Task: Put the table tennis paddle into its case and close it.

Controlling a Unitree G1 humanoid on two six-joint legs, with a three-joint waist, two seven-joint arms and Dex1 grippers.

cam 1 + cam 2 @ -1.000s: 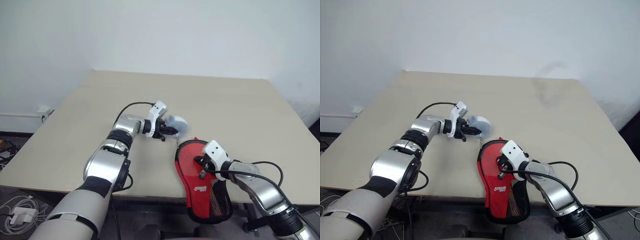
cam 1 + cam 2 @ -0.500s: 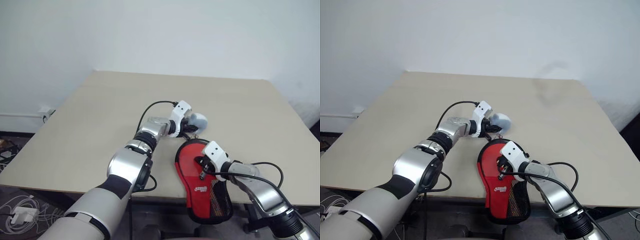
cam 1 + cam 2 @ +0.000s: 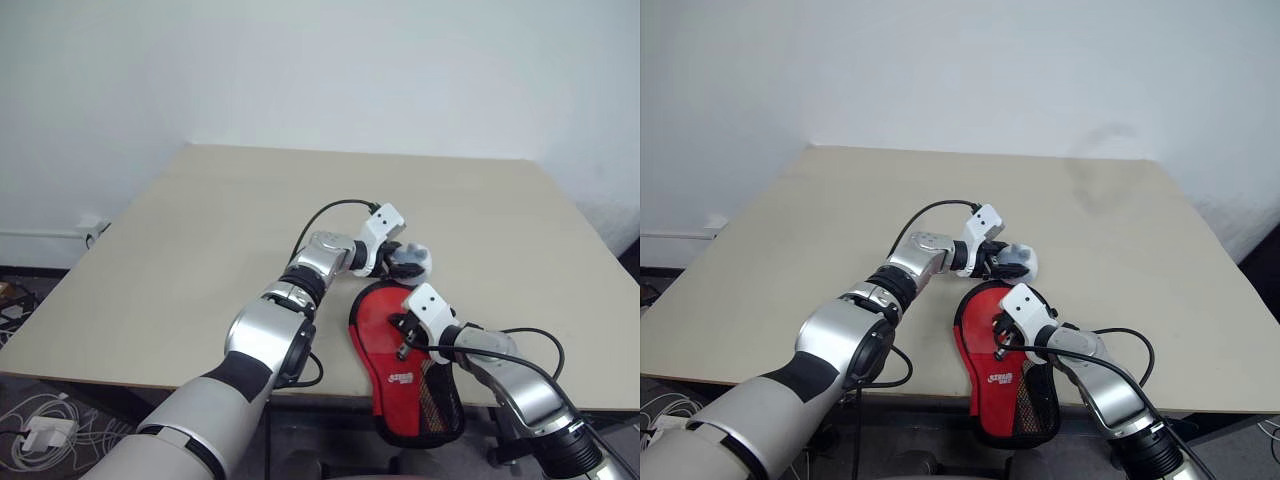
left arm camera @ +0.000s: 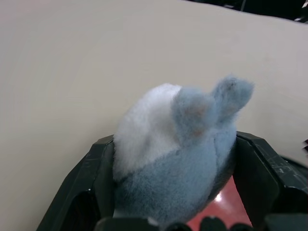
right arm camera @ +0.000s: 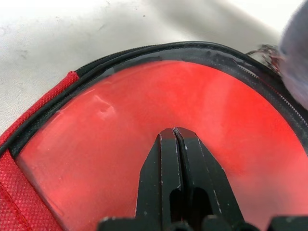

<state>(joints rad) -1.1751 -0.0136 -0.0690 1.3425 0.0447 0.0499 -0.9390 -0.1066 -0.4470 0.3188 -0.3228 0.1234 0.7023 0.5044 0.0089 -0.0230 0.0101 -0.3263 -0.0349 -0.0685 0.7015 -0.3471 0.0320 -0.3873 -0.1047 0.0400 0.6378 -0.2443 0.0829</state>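
Visibly, red paddle-shaped case (image 3: 400,365) shows clear panel, black mesh, white logo

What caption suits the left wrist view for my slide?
Grey-and-white plush toy sits between the left gripper's spread fingers, above the table.

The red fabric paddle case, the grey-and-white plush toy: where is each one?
red fabric paddle case (image 3: 378,322), left eye view, on its round clear panel.
grey-and-white plush toy (image 4: 168,159), left wrist view, on its furry body.
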